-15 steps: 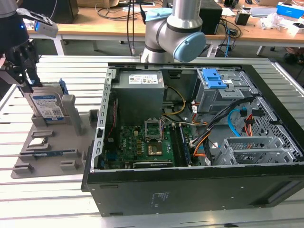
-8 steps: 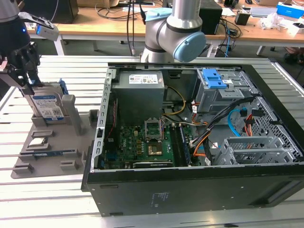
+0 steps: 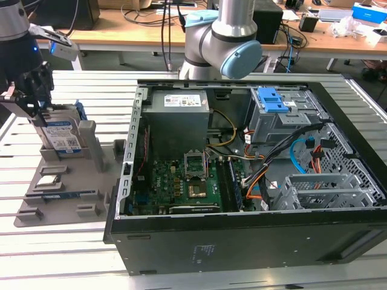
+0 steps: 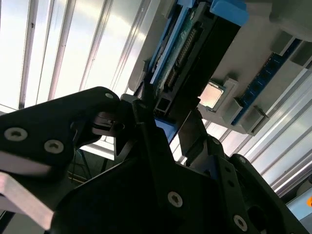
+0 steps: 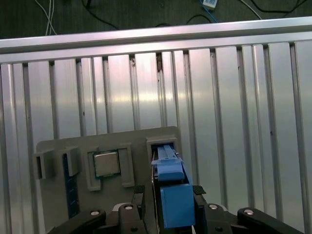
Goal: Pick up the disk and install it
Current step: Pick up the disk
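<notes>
The disk (image 3: 60, 136) stands on edge in a slot of the grey parts holder (image 3: 91, 175). The gripper (image 5: 168, 204) is not yet closed on its blue-framed sides, so the pick-up is still to come. Freeing it calls for a straight pull along the slot.

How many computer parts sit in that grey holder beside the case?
3. The silver-grey hard drive in its blue frame stands upright; the small square silver chip lies flat before it; the long blue memory strip lies nearest the camera. More may be hidden.
</notes>
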`<state>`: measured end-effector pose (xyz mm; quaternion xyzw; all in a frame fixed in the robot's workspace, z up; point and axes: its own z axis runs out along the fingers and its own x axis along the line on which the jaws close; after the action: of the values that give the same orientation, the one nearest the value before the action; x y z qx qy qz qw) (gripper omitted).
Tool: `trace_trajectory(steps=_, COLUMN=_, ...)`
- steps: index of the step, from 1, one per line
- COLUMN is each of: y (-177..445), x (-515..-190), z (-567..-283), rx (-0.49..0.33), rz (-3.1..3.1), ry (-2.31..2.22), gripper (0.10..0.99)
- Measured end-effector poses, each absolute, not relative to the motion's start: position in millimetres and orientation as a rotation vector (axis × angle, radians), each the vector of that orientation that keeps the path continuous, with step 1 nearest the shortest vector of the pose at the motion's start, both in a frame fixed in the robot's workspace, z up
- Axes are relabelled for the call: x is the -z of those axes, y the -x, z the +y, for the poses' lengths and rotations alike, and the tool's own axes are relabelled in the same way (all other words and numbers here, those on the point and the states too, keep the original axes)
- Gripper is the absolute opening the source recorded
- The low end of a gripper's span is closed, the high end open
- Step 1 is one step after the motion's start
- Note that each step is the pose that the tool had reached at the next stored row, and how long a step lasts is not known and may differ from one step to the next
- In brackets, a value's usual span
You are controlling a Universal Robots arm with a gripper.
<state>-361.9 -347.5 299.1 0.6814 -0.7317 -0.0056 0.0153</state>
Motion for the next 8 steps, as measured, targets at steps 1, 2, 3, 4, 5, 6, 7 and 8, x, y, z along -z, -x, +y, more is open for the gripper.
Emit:
trace_trajectory(steps=1, y=361.7, x=-298.7, z=-347.5, rx=0.017, rz=-2.274, ry=-2.124, gripper=0.478)
trace_trajectory(steps=2, y=361.5, x=-298.3, z=-347.5, rx=0.017, rz=-2.269, ry=-2.128, gripper=0.478)
trace_trajectory(steps=3, y=361.2, x=-297.8, z=-347.4, rx=0.017, rz=-2.265, ry=-2.133, gripper=0.478)
trace_trajectory(steps=4, y=360.8, x=-297.3, z=-347.2, rx=0.017, rz=-2.259, ry=-2.139, gripper=0.478)
trace_trajectory(steps=5, y=360.0, x=-296.6, z=-346.9, rx=0.016, rz=-2.252, ry=-2.146, gripper=0.478)
trace_trajectory(steps=6, y=359.5, x=-296.0, z=-346.7, rx=0.016, rz=-2.248, ry=-2.150, gripper=0.478)
trace_trajectory(steps=7, y=359.1, x=-295.4, z=-346.3, rx=0.016, rz=-2.244, ry=-2.154, gripper=0.478)
trace_trajectory(steps=8, y=358.7, x=-293.6, z=-345.2, rx=0.015, rz=-2.234, ry=-2.164, gripper=0.478)
